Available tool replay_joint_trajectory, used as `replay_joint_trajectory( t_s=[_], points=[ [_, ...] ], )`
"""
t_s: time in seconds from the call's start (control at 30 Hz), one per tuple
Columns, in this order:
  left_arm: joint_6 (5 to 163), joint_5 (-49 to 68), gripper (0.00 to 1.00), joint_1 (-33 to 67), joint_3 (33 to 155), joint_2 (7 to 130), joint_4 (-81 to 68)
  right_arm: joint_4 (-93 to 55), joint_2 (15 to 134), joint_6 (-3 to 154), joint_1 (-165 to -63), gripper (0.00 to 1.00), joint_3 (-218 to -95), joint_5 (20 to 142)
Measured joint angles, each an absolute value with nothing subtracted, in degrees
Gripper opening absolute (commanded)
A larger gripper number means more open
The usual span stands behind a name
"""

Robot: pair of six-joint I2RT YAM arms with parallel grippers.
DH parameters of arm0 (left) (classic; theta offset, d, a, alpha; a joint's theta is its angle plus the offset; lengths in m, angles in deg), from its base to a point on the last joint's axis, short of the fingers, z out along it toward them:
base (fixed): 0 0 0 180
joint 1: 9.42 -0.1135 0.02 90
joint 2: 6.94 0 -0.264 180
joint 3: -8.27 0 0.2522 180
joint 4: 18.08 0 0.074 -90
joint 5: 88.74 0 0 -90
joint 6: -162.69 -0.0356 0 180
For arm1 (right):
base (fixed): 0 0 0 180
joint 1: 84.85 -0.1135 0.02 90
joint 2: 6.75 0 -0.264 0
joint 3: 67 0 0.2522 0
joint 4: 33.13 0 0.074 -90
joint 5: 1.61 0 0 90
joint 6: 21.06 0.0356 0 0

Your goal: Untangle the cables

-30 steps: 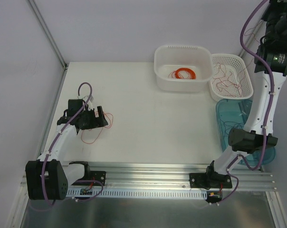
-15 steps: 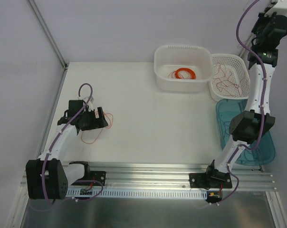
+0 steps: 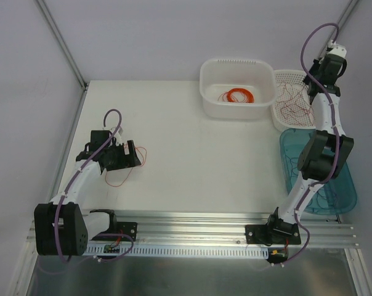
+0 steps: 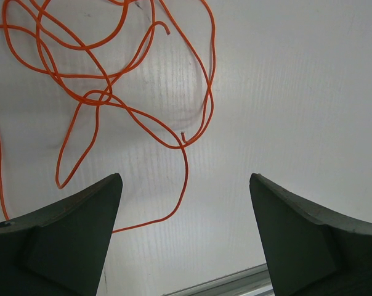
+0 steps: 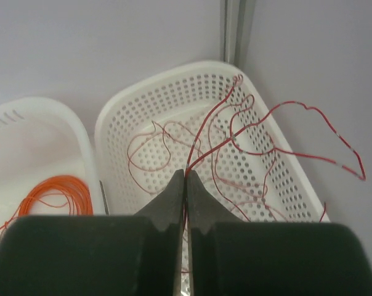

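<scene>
Thin red cables (image 3: 295, 105) lie loosely in the perforated white basket (image 3: 319, 117) at the back right. My right gripper (image 5: 185, 174) is shut on red cable strands (image 5: 260, 120) that rise from the basket (image 5: 118, 117) and loop out over its right rim. An orange cable (image 3: 125, 166) lies in loose curls on the table by my left gripper (image 3: 134, 155). In the left wrist view the orange cable (image 4: 106, 98) sprawls ahead of the open, empty left gripper (image 4: 186, 182), one strand passing near the left fingertip (image 4: 109, 185).
A solid white tub (image 3: 210, 98) at the back holds a neat orange ring coil (image 3: 238, 95), also seen in the right wrist view (image 5: 53, 197). A blue tray (image 3: 346, 200) sits at the right edge. An aluminium rail (image 3: 192, 222) runs along the near edge.
My right arm has swung down and inward, its wrist coming from the top right corner to just over the perforated basket. The left arm has stayed still.
</scene>
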State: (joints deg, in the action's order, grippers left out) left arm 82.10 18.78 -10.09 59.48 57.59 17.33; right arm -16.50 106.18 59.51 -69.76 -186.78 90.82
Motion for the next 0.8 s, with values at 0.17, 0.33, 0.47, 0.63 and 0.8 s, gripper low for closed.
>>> replay_joint_trajectory(
  t_s=[0.17, 0.33, 0.47, 0.63, 0.8],
  points=[
    [82.12, 18.78, 0.86, -10.09, 59.48, 58.42, 17.31, -12.02, 107.16, 64.65, -68.80, 0.01, -185.73, 92.57],
    [82.12, 18.80, 0.86, -10.09, 59.48, 58.75, 17.31, -8.24, 111.23, 68.10, -67.01, 0.04, -186.04, 93.53],
    [82.12, 18.82, 0.86, -10.09, 59.48, 59.27, 17.29, -2.45, 116.91, 70.72, -66.33, 0.13, -188.95, 92.57],
    [82.12, 18.87, 0.86, -10.09, 59.48, 59.99, 17.29, 2.47, 120.93, 74.05, -66.35, 0.13, -190.30, 85.86],
    [82.12, 19.22, 0.86, -10.09, 59.48, 60.80, 17.13, 4.05, 122.77, 75.88, -67.53, 0.09, -190.89, 77.32]
  ],
)
